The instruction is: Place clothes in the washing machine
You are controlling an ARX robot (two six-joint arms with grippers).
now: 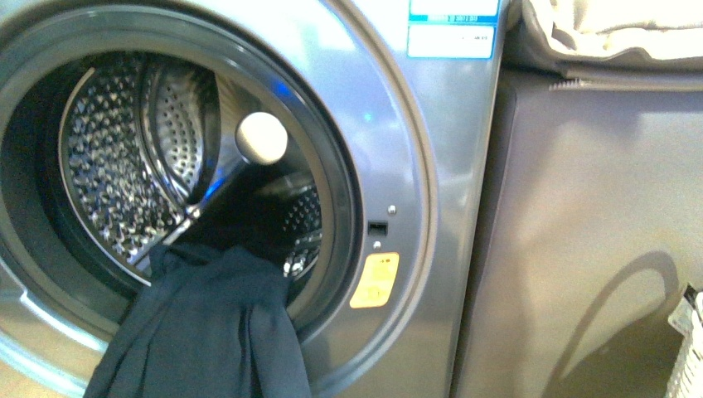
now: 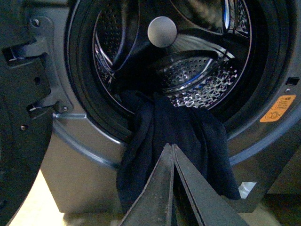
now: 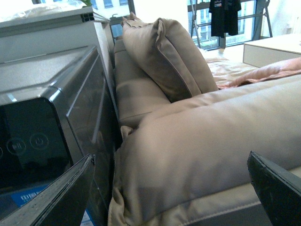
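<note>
Clothes (image 1: pixel 207 323) draped over washing machine (image 1: pixel 431 166) rim, left end effector (image 2: pixel 172 155) closed — right end effector (image 3: pixel 169 188) wide open

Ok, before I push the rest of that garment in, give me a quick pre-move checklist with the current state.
1. Washing machine porthole open: ok.
2. Clothes fully inside drum: not ok, most hangs over the rim.
3. Left claw facing the hanging fabric: ok, fingers together.
4. Left claw actually pinching fabric: cannot tell.
5. Right claw free: ok, open, facing beige cushions beside the washer.
</note>
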